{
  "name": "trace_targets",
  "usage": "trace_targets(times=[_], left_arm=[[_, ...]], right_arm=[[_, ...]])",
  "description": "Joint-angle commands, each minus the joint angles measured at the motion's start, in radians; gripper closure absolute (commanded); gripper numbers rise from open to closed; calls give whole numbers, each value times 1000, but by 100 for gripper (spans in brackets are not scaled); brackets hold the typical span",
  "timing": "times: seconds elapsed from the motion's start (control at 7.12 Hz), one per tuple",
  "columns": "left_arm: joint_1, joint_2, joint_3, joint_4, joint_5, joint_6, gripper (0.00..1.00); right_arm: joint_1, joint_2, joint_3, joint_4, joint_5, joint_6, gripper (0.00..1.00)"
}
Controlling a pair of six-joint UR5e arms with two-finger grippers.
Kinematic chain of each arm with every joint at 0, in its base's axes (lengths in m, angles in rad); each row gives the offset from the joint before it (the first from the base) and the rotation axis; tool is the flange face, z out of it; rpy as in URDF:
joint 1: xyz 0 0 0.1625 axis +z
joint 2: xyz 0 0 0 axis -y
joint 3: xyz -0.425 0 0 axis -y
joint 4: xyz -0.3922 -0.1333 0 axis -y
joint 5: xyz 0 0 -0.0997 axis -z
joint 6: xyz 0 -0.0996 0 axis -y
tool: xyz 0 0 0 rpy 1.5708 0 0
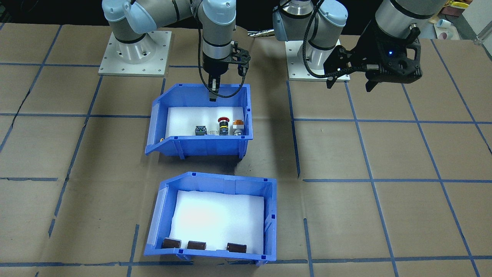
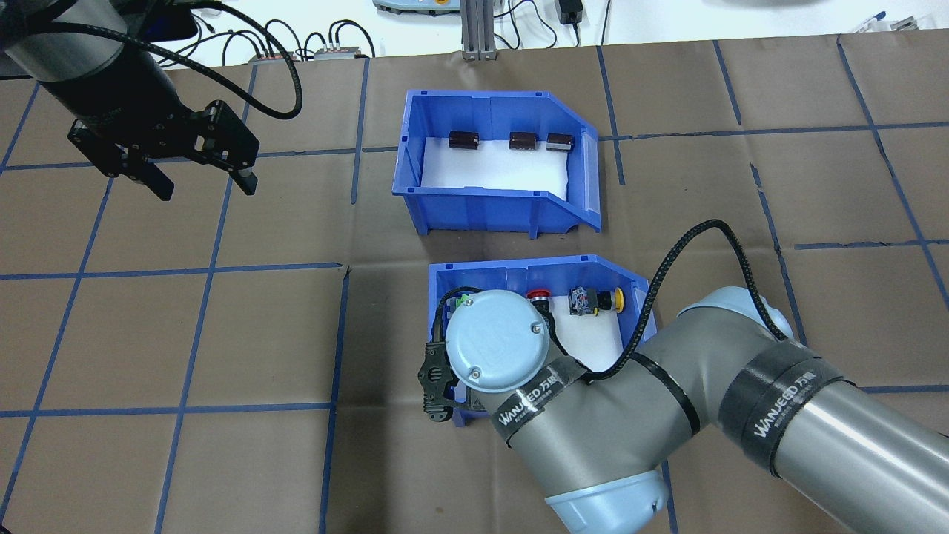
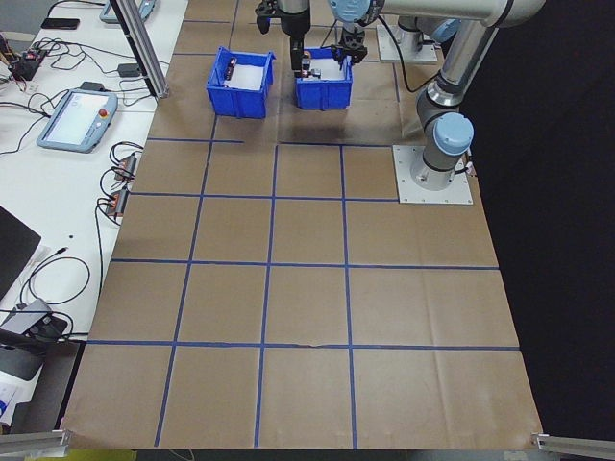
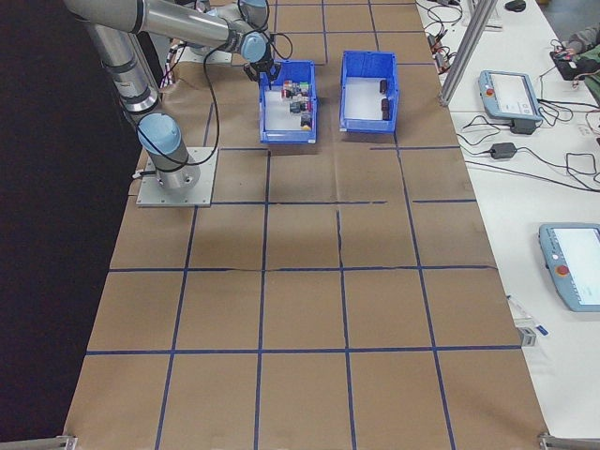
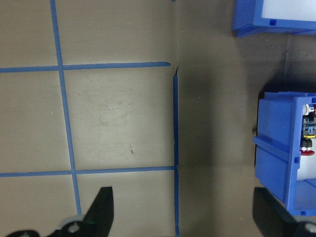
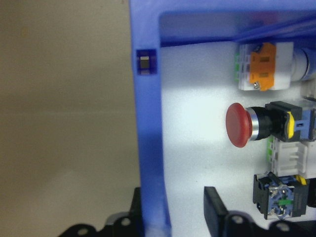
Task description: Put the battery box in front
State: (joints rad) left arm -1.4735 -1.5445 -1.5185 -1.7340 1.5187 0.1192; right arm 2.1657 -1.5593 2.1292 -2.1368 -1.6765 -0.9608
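So the right gripper [image 1: 213, 92] is straddling the near wall of the blue plastic bin with the push-button switches [image 1: 200, 119], one finger inside and one outside, though whether it's actually pinching the wall I can't tell. The battery box [image 1: 213, 219], a glossy blue sloped-front plastic bin with a white foam liner and three dark brown cylinders, sits straight beyond that gripper, past the switch bin, long axis running crosswise. The left gripper [image 2: 200, 178] hangs wide open and empty off to the side over the brown paper surface [image 2: 222, 334], so the right arm looks nearer to me.
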Motion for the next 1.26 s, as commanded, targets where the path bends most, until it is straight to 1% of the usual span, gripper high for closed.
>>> trace_targets(times=[0.0,0.14,0.28,0.42,0.56,0.7,0.84,1.12], left_arm=[[1,23,-61,22,0,-6,1],[1,23,-69,87,4,0,1],[2,21,-69,93,33,2,2],[1,17,-71,108,58,2,2],[1,17,-74,119,57,2,2],[2,15,-72,123,57,0,2],[2,17,-72,123,57,2,2],[2,7,-72,125,57,-1,2]], right_arm=[[-1,-49,-6,14,-8,0,0],[-6,-123,-8,56,-3,0,0],[-35,-184,-20,157,6,0,0],[-61,-203,-61,231,6,5,0],[-120,-203,-116,300,11,35,0],[-200,-203,-156,345,68,45,0],[-278,-200,-182,344,96,46,0],[-441,-200,-199,344,98,124,0]])
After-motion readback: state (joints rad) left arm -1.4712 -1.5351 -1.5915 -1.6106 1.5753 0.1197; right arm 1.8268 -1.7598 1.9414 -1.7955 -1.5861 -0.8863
